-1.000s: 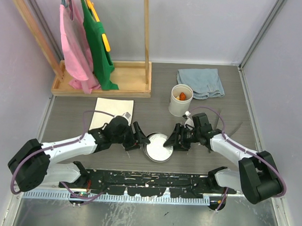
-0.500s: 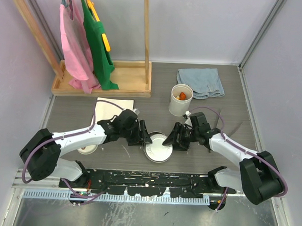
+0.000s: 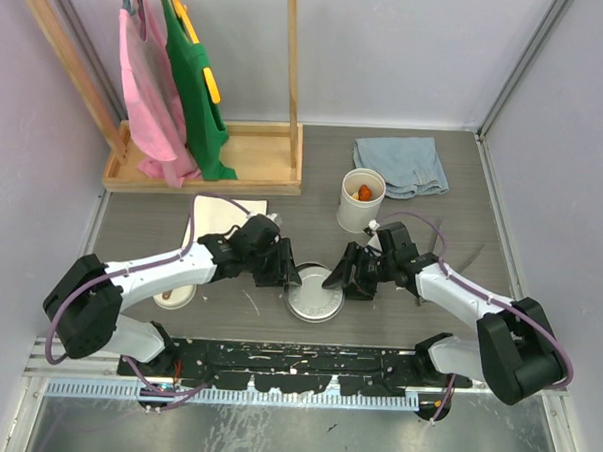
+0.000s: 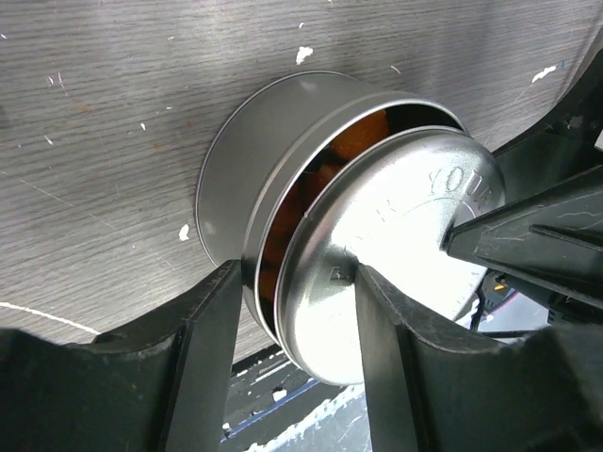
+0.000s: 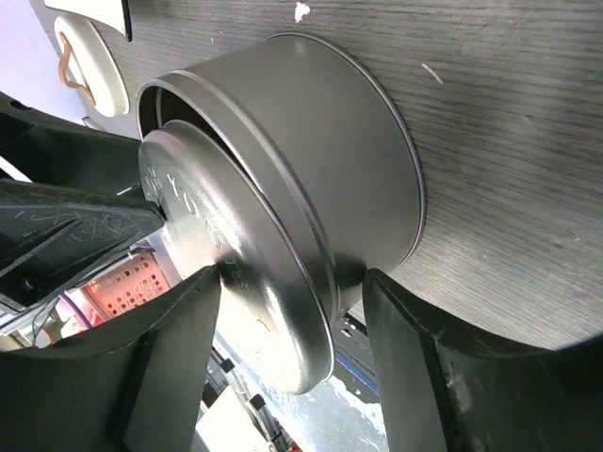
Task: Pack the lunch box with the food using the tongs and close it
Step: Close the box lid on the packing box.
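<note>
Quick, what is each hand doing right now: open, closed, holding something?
Left hand: astride the tin and its tilted lid; grip cannot be told.
Right hand: likewise astride tin and lid; cannot be told.

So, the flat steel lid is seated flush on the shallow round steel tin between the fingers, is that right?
Not flush: the flat steel lid sits tilted on the shallow round steel tin between the fingers; the left wrist view shows the gap.
</note>
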You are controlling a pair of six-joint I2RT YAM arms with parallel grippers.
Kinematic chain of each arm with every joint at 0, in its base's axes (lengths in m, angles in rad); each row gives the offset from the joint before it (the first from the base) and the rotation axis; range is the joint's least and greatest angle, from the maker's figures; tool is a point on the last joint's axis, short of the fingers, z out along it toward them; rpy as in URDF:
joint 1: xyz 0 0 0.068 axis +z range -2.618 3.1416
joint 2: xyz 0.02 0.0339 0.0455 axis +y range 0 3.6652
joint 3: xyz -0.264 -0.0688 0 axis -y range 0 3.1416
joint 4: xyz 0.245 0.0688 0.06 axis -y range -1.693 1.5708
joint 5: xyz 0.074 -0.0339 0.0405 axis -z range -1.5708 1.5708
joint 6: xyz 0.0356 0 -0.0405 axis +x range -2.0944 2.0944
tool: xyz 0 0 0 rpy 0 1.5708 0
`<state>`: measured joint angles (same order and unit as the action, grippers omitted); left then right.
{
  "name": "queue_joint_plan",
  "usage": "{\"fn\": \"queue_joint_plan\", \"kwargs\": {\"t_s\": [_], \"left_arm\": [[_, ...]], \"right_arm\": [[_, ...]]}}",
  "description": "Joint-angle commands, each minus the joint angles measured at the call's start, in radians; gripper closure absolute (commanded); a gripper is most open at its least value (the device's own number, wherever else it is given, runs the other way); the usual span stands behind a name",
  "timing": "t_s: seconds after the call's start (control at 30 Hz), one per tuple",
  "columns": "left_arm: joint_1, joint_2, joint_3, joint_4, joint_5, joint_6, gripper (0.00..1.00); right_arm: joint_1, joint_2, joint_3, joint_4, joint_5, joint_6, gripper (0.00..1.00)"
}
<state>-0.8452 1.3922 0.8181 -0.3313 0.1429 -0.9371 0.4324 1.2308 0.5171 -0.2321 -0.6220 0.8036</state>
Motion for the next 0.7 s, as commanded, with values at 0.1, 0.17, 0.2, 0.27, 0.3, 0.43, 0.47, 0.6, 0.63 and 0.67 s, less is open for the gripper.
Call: {"fn": "queue_joint_plan", "kwargs": {"t_s": [0.1,0.17,0.2,0.27,0.3,0.43,0.47,0.6,0.63,0.67], "left_arm": [[-0.004,0.033,0.038,-0.009,-0.046,0.039,0.5],[-0.002,0.036,0.039,-0.008,-0.046,0.04,0.5],[-0.002,0.035,0.038,-0.008,-0.046,0.039,0.5],[-0.003,0.03,0.034,-0.003,-0.049,0.037,0.5],[-0.001,0.028,0.033,-0.001,-0.049,0.036,0.5],[-0.001,0.024,0.035,0.0,-0.048,0.039,0.5],[0.0,0.022,0.034,0.003,-0.046,0.039,0.5],[-0.001,0.011,0.032,0.015,-0.04,0.038,0.46],[0.0,0.008,0.031,0.021,-0.038,0.038,0.45],[-0.001,0.003,0.028,0.03,-0.032,0.039,0.43]], "right_arm": [[0.013,-0.07,0.027,-0.066,-0.005,-0.038,0.32],[0.013,-0.095,0.027,-0.102,-0.001,-0.049,0.31],[0.013,-0.109,0.026,-0.119,0.003,-0.05,0.31],[0.012,-0.137,0.014,-0.125,-0.008,-0.043,0.32],[0.012,-0.15,0.01,-0.129,-0.012,-0.039,0.33],[0.013,-0.183,-0.004,-0.154,-0.016,-0.038,0.38],[0.012,-0.186,-0.007,-0.151,-0.015,-0.038,0.4],[0.013,-0.18,-0.009,-0.13,-0.006,-0.029,0.56],[0.013,-0.177,-0.006,-0.123,0.006,-0.023,0.58],[0.013,-0.177,-0.005,-0.112,0.017,-0.018,0.59]]}}
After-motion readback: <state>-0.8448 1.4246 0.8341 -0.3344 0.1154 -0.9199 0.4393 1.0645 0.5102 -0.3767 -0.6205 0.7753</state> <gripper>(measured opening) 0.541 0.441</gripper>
